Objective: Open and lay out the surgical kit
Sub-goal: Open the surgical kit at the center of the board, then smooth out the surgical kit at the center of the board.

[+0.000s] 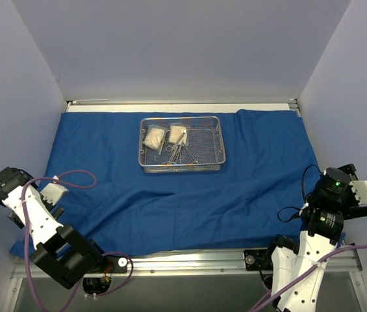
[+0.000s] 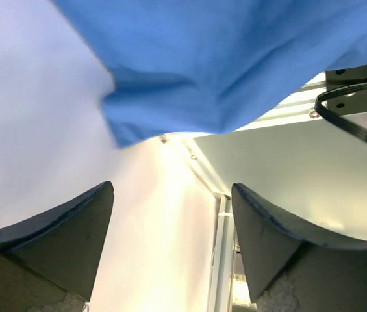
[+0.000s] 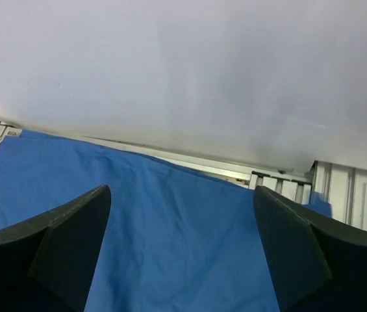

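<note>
We found the blue cloth wrap (image 1: 189, 195) spread flat over the worktop (image 1: 170, 107) nearly edge to edge, with bare cloth open all round the wire-mesh tray (image 1: 212, 156) at back centre. In the tray lay two white gauze packets (image 1: 154, 137) side by side, with silver clamps (image 1: 184, 153) beside them. Our left hand (image 2: 172, 195) hung spread and empty off the cloth's near left corner, and our right hand (image 3: 182, 195) was spread and empty at its right edge.

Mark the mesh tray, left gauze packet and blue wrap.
mesh tray (image 1: 209, 144): top view, bare mesh on its right side
left gauze packet (image 1: 154, 138): top view, its centre
blue wrap (image 1: 105, 185): top view, bare front-left area
</note>
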